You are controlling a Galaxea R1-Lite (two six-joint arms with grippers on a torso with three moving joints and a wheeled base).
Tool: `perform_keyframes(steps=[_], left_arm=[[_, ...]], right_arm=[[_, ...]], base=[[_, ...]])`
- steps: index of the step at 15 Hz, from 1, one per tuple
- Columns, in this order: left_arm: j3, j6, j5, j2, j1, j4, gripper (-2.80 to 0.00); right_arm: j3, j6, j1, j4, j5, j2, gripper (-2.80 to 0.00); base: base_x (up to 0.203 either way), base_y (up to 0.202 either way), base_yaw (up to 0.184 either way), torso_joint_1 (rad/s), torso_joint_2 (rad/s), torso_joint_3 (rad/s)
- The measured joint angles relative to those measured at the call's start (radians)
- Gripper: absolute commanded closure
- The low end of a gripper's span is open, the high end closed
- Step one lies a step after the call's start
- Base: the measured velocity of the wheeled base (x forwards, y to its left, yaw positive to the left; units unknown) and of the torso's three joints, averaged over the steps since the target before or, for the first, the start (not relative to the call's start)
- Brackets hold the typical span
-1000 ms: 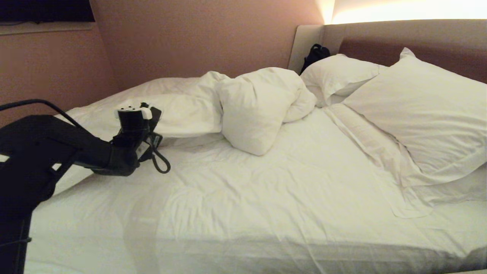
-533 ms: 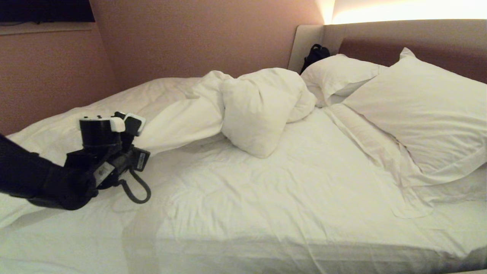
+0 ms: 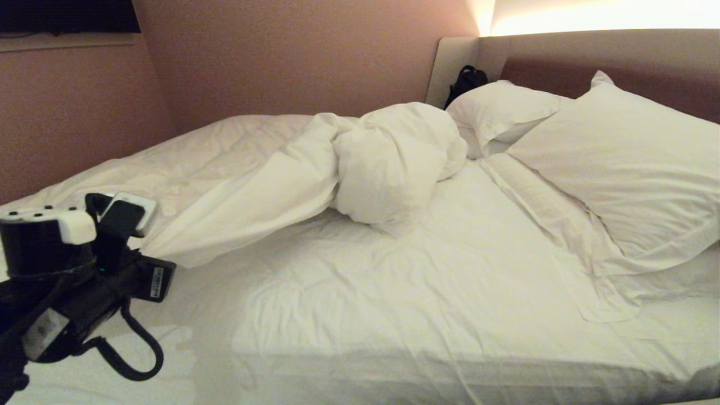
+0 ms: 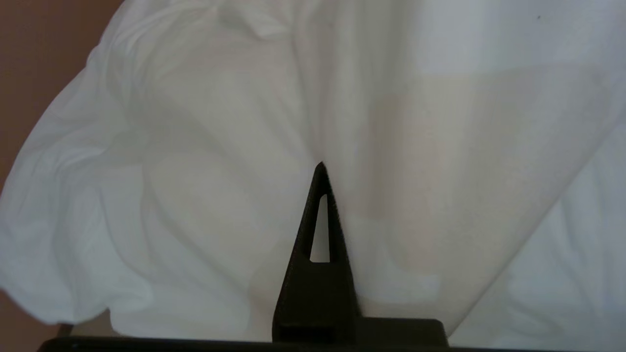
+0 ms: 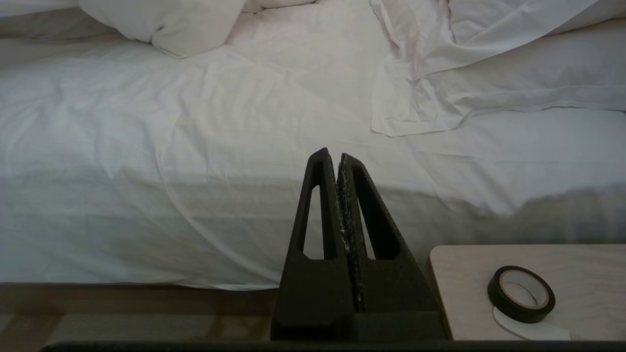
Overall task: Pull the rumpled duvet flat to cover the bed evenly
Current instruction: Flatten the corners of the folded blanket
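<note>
- Reaching low over the bed's near-left corner, the black left gripper is clamped shut on a fold of the thick, puffy white duvet.
- Duvet stretches taut from there to a bunched heap mid-bed, near the white pillows.
- White-sheeted bed lies bare in front.
- Right gripper closed, empty, parked beside the mattress edge.

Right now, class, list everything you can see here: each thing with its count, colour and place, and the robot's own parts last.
duvet: 1, white, bunched mid-bed, one end stretched toward the left pincer
bed: 1, white sheet, fills the view
headboard: 1, brown and beige, far right
pillows: 2, white, by headboard
bag: 1, black, behind far pillow
tape: 1 roll, black, on side table
side table: 1, pale wood, beside bed
left pincer: shut on duvet
right pincer: shut, idle beside bed
</note>
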Motion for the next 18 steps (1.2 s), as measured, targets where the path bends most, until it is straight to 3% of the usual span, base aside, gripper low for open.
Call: perform_keyframes(steps=[5, 8, 11, 16, 18], left_arm=[[0.176, -0.005, -0.004, -0.236, -0.001, 0.014, 0.0], [0.265, -0.007, -0.021, -0.406, -0.002, 0.1, 0.0], [0.31, -0.025, -0.06, -0.599, -0.001, 0.281, 0.0], [0.327, -0.043, -0.14, -0.989, -0.001, 0.704, 0.0], [0.338, -0.077, -0.163, -1.098, 0.0, 0.854, 0.0]], right_arm=[[0.0, -0.001, 0.0, 0.0, 0.0, 0.0, 0.0], [0.0, 0.0, 0.0, 0.0, 0.0, 0.0, 0.0], [0.0, 0.0, 0.0, 0.0, 0.0, 0.0, 0.0], [0.0, 0.0, 0.0, 0.0, 0.0, 0.0, 0.0], [0.0, 0.0, 0.0, 0.0, 0.0, 0.0, 0.0]], base=[[0.0, 0.0, 0.0, 0.0, 0.0, 0.0], [0.0, 0.0, 0.0, 0.0, 0.0, 0.0], [0.0, 0.0, 0.0, 0.0, 0.0, 0.0], [0.0, 0.0, 0.0, 0.0, 0.0, 0.0], [0.0, 0.0, 0.0, 0.0, 0.0, 0.0]])
